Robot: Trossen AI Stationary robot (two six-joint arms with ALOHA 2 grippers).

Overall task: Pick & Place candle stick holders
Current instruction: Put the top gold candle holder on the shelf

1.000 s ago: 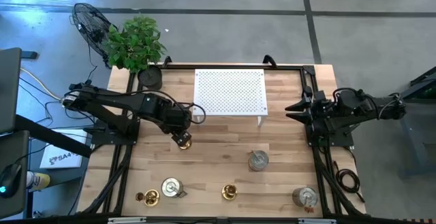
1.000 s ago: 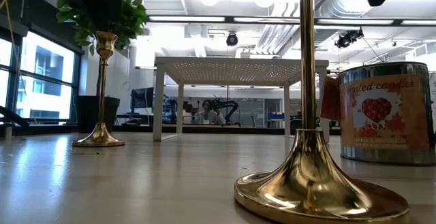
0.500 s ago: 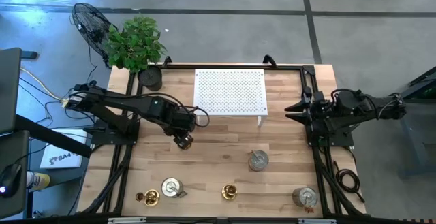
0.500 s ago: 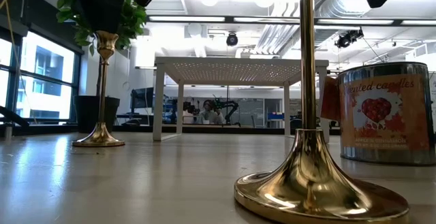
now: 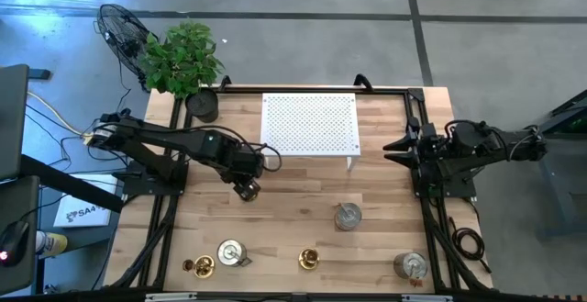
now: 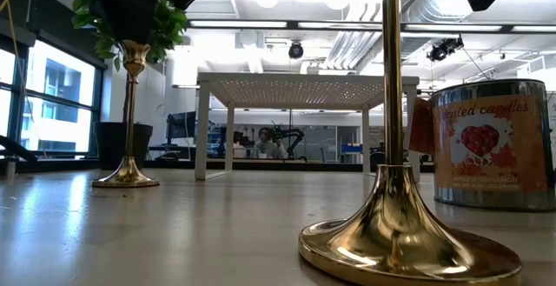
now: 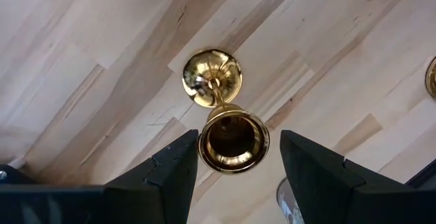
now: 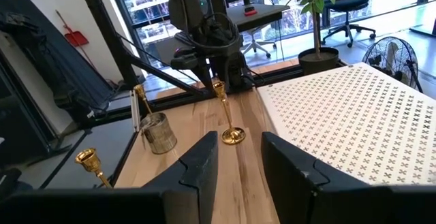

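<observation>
While the right gripper (image 8: 238, 157) idled half-spread beside the white perforated stand (image 5: 309, 123), the left gripper (image 7: 231, 157) hung spread, straddling the cup of the upright gold brass candlestick (image 7: 221, 112) standing on the wooden counter (image 5: 293, 210) near the stand's left front corner.

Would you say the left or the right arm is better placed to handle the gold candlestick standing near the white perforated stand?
Left, probably. The left gripper hangs directly over that gold candlestick, fingers open either side of its cup. The right gripper waits at the table's far right edge.
</observation>
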